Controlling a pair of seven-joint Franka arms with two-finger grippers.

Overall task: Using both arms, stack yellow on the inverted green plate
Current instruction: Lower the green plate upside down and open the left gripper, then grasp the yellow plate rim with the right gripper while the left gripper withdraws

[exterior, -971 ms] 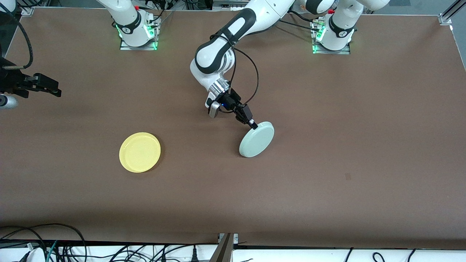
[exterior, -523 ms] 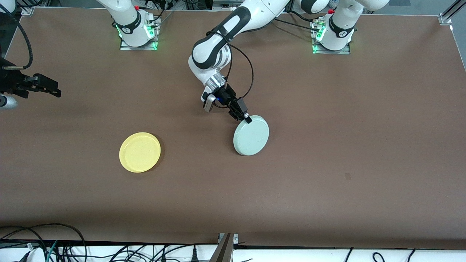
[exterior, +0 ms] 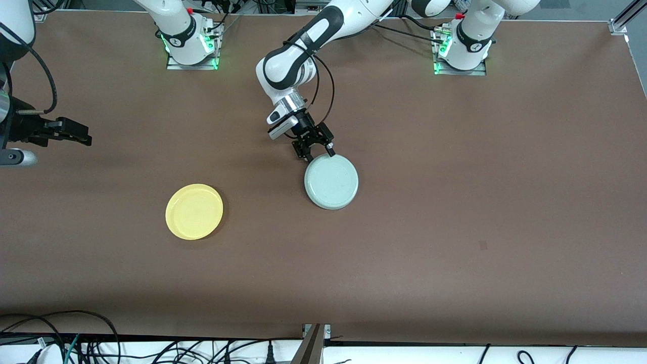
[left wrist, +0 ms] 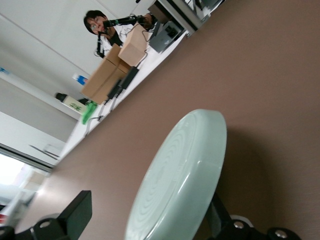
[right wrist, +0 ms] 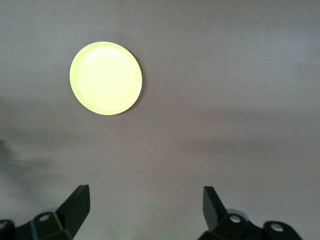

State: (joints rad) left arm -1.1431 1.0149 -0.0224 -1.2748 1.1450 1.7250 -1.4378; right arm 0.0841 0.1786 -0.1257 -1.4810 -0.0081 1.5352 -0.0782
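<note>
The green plate (exterior: 331,182) lies upside down mid-table, and the left gripper (exterior: 316,153) sits at its rim on the side toward the bases, jaws spread wide either side of the edge and gripping nothing. The yellow plate (exterior: 194,211) rests upright toward the right arm's end, slightly nearer the camera, nothing on the table (exterior: 455,227) between them. The right gripper (exterior: 76,135), open and empty, waits above that end, the nearer arm to fetch it.

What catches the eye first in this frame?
The left gripper, open, sits at the rim of the pale green plate, which lies upside down mid-table. The yellow plate lies right way up, apart from it, toward the right arm's end and slightly nearer the camera. The right gripper, open, hangs over that end.
</note>
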